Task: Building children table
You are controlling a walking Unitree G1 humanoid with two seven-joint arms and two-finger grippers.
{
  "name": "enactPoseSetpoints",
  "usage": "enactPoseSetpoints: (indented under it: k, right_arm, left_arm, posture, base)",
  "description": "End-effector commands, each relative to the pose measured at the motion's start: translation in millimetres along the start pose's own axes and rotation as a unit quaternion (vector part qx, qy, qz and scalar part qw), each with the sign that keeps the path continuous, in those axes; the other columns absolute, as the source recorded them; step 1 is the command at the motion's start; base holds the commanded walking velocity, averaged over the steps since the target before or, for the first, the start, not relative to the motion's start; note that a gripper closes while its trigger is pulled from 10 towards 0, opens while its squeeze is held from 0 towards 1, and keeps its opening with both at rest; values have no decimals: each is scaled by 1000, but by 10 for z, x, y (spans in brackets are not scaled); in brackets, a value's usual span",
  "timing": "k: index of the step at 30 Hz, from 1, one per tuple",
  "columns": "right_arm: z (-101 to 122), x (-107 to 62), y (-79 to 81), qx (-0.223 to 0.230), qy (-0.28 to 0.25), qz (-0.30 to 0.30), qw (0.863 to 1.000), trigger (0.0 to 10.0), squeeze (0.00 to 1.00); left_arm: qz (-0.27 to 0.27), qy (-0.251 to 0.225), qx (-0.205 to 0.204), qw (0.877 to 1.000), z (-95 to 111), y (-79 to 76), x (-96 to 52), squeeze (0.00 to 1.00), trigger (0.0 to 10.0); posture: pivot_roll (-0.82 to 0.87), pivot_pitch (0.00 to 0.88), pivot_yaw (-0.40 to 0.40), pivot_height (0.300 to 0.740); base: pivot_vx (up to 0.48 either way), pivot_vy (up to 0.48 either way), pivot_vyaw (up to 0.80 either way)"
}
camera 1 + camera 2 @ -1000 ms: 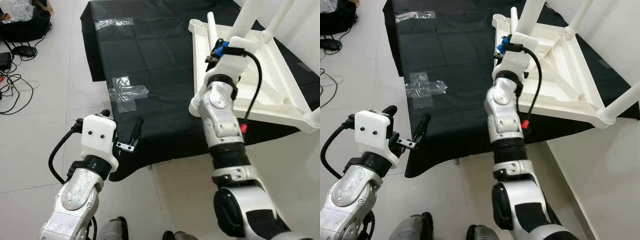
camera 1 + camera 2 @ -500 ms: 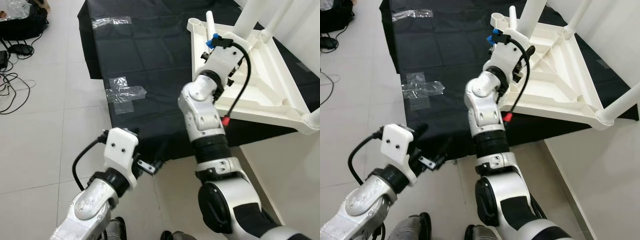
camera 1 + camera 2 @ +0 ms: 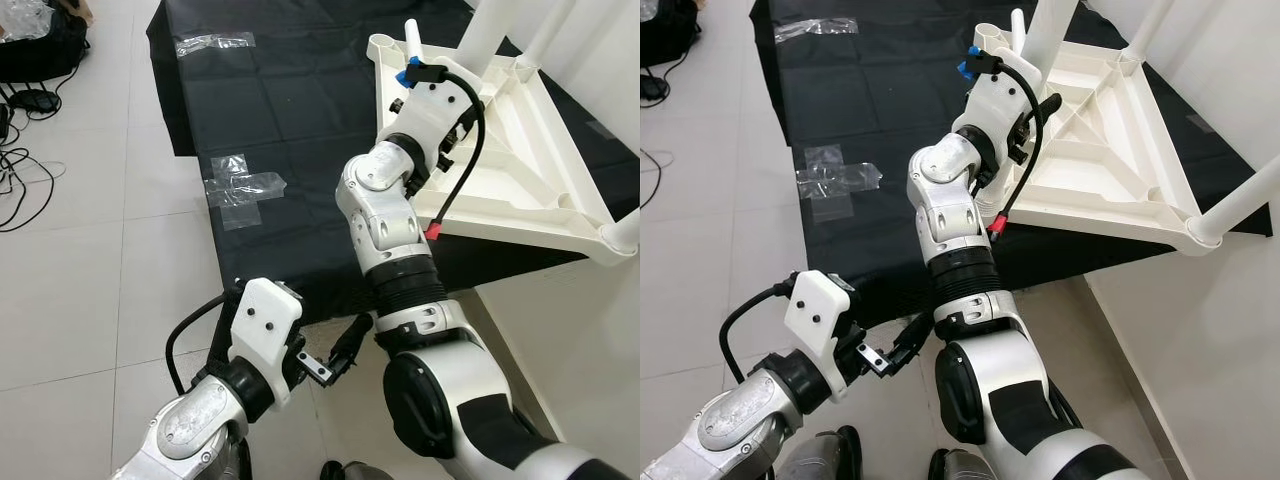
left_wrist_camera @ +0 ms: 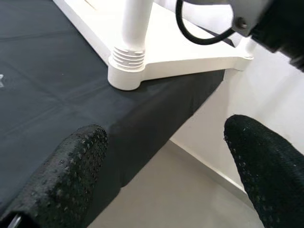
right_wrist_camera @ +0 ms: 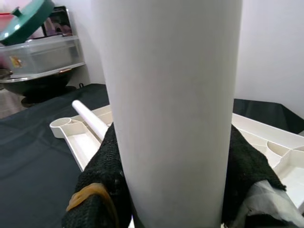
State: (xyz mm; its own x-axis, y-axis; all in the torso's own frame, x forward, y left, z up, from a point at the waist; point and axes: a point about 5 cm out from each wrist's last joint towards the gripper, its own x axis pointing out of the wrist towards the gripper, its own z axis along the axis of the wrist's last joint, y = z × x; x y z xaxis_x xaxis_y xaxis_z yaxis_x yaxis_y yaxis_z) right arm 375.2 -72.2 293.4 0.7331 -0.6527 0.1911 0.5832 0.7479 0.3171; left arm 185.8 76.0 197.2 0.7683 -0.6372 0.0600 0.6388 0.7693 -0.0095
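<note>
On the black cloth (image 3: 290, 110) spread over the work table, the white children's table (image 3: 520, 170) lies upside down, its ribbed underside facing up and its near edge hanging just past the cloth's corner beside the wall (image 3: 1240, 90). Your right gripper (image 5: 171, 190) is closed around a thick white table leg (image 5: 173, 95) standing up from the underside; the wrist view shows the fingers (image 5: 107, 175) pressed against both sides of the tube.

You look to be seating or tightening that leg, so keep the tube square to the tabletop and turn about its own axis; any sideways lean will likely bind it in its socket. The grip sits low on the leg, which should give you good control near the joint.

A thin white rod (image 3: 412, 42) lies at the far corner just beside your wrist, and another leg (image 3: 1230, 205) sticks out at the near right corner. Watch the wrist's black cable (image 3: 462, 150) while you rotate, since it hangs over the tabletop's rim and could snag.

Your left gripper (image 3: 335, 358) hangs at about the work table's height near the cloth's front edge, fingers (image 4: 66, 175) spread and holding nothing. It has open tile to its left, though loose cables (image 3: 25, 170) lie further out that way. Clear tape patches (image 3: 245, 188) sit on the cloth's left edge. If the tabletop shifts under torque, that free hand could brace the near rim.
</note>
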Motion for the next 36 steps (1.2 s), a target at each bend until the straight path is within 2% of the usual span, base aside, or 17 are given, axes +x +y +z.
enactPoseSetpoints:
  k: [1, 5, 6, 12, 13, 19, 20, 23, 27, 36]
  right_arm:
    - [-416, -67, -118, -17, 96, -17, 995, 10000, 0]
    - [-417, -59, -87, -21, 89, 11, 996, 10000, 0]
    - [-415, -61, -75, -15, 90, 20, 996, 10000, 1000]
    - [-394, -63, -62, -11, 84, 20, 996, 10000, 1000]
    - [-378, -64, -50, -5, 82, 24, 996, 10000, 0]
    - [-319, -67, -7, 24, 70, 55, 996, 10000, 0]
    - [-284, -62, 16, 23, 59, 78, 995, 10000, 0]
    - [-264, -61, 23, 24, 55, 87, 994, 10000, 0]
    - [-221, -70, 24, 8, 25, 126, 992, 10000, 0]
    - [-233, -48, -41, 6, 22, 149, 989, 10000, 0]
  left_arm:
    - [-1, -3, 2, 1000, 13, -20, -21, 0, 10000]
    - [4, -3, 10, 1000, 17, -2, -21, 0, 10000]
    - [7, -4, 10, 1000, 20, 3, -19, 0, 10000]
    - [9, -5, 11, 1000, 22, 7, -17, 0, 10000]
    - [10, -6, 12, 1000, 23, 8, -16, 0, 10000]
    - [14, -8, 13, 1000, 25, 10, -15, 0, 10000]
    - [17, -8, 14, 1000, 27, 17, -13, 0, 10000]
    - [18, -9, 15, 1000, 30, 21, -13, 0, 10000]
    - [21, -12, 15, 1000, 30, 29, -11, 0, 10000]
    - [23, -13, 17, 1000, 36, 41, -6, 0, 10000]
  posture:
    - [86, 221, -101, 740]
    - [81, 218, -102, 740]
    - [82, 215, -101, 740]
    - [81, 213, -100, 740]
    - [81, 213, -100, 740]
    - [79, 207, -102, 740]
    - [79, 207, -102, 740]
    - [79, 207, -102, 740]
    - [77, 198, -103, 740]
    - [79, 197, -103, 740]
  base:
    - [0, 0, 0]
    - [0, 0, 0]
    - [0, 0, 0]
    - [0, 0, 0]
    - [0, 0, 0]
    - [0, 0, 0]
    - [0, 0, 0]
    - [0, 0, 0]
    - [0, 0, 0]
    - [0, 0, 0]
